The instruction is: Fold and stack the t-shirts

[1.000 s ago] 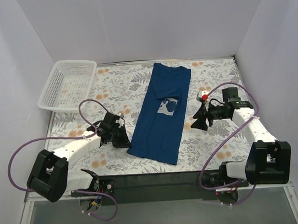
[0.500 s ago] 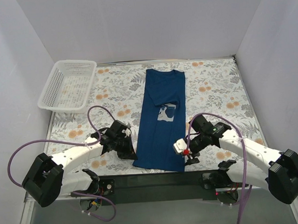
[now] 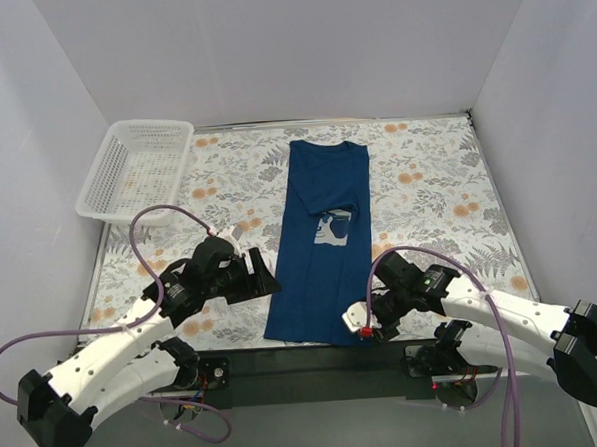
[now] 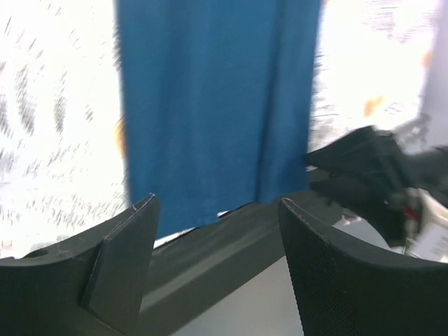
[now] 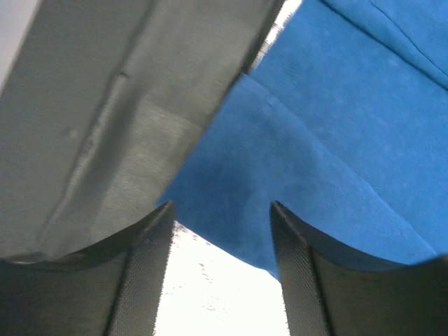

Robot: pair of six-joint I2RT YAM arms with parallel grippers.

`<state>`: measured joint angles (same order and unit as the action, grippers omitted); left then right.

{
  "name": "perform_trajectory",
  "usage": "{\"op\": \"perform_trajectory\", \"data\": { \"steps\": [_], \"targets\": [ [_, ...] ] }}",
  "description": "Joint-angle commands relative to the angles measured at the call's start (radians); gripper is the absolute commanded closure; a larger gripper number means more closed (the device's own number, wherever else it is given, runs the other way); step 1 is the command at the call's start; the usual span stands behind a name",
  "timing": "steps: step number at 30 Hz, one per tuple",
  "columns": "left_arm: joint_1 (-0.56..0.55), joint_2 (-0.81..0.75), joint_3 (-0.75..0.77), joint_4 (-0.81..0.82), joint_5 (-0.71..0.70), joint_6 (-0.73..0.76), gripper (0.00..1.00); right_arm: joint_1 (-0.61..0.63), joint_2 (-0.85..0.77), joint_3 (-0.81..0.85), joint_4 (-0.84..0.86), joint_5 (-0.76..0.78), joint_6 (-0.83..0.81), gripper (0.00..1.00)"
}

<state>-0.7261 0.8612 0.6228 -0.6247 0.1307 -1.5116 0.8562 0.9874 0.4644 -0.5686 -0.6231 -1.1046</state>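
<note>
T-shirt [image 3: 324, 237] was noted at frame centre, laid out as a long narrow strip. Left gripper [image 3: 260, 282] and right gripper [image 3: 368, 322] were set flanking its lower end, jaws parted, nothing held, presumably poised for the crosswise fold.

Matt navy cloth t-shirt [image 3: 321, 182]; floral table cover [image 3: 427, 187], probably cloth; smooth white plastic lattice basket [image 3: 140, 167].

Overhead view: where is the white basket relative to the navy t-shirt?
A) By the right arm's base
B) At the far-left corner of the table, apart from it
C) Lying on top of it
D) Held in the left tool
B: the basket sits at the far-left corner, apart from the t-shirt, which lies lengthwise in the middle.
</note>
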Motion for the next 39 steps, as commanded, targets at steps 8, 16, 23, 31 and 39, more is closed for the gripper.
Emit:
{"op": "perform_trajectory", "data": {
  "steps": [8,16,23,31,39],
  "targets": [
    [-0.004,-0.059,0.127,0.189,0.126,0.583,0.37,0.141,0.002,-0.007,0.038,0.037,0.08,0.52],
    [-0.006,-0.149,0.092,0.21,0.204,1.019,0.36,0.244,0.074,-0.001,0.096,0.137,0.149,0.48],
    [-0.006,-0.232,0.014,0.215,0.21,1.079,0.35,0.271,0.085,-0.04,0.164,0.253,0.184,0.51],
    [-0.006,-0.231,-0.049,0.212,0.242,1.077,0.36,0.271,0.047,-0.052,0.193,0.321,0.2,0.66],
    [-0.01,-0.191,-0.092,0.256,0.351,1.099,0.37,0.268,0.004,-0.035,0.159,0.301,0.206,0.79]
  ]
}}
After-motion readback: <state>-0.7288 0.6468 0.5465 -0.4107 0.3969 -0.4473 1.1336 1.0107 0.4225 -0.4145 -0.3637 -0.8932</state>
